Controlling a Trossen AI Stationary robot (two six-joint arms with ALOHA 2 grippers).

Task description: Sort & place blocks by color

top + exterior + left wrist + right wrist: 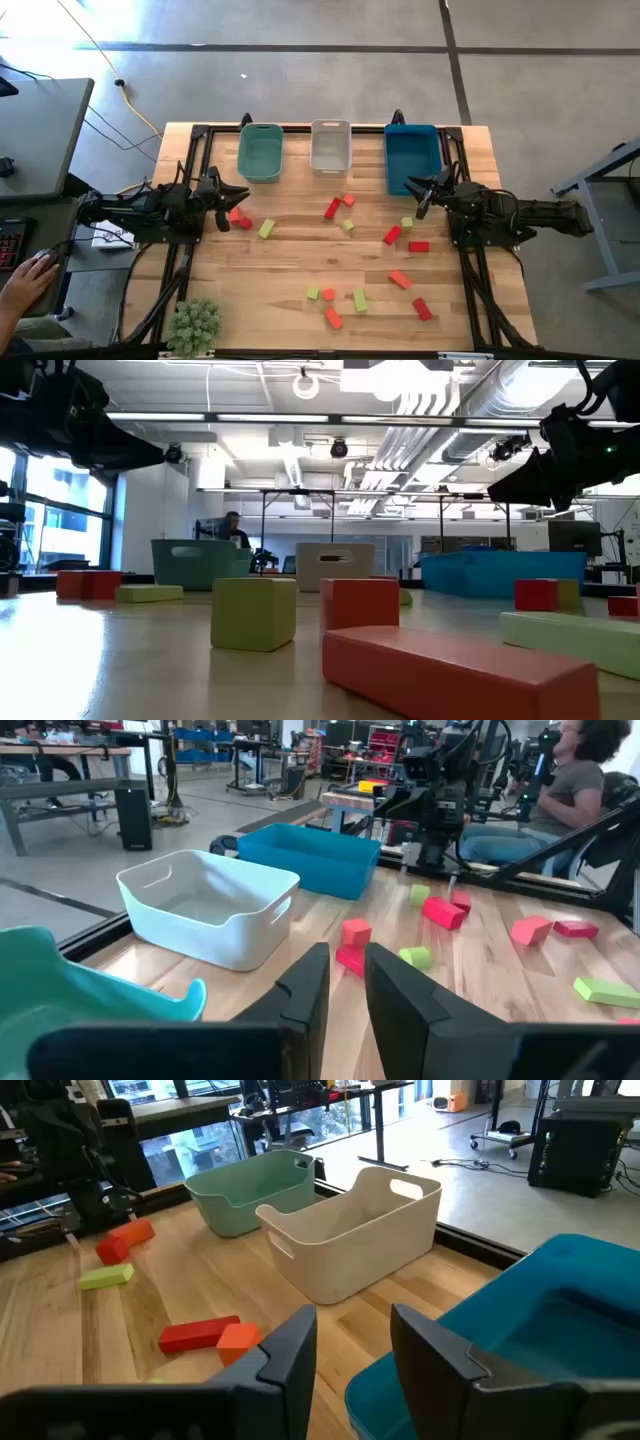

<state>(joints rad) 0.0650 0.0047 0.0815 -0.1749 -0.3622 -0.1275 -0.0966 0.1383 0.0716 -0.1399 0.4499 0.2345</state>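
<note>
Overhead, both arms hover at the table's far side, none of the blocks (347, 225) yet in a bin. The left gripper (238, 194), fingers nearly together and empty, sits near the green bin (260, 153); the right gripper (418, 190), slightly parted and empty, sits beside the blue bin (411, 157). Blocks lie scattered across the middle and near part of the table (290, 260). Likely best: open wide, descend squarely over one isolated block. Only the top view shows the whole spread; the left wrist view shows the white bin (208, 906) empty inside, and a seated person beyond.
</note>
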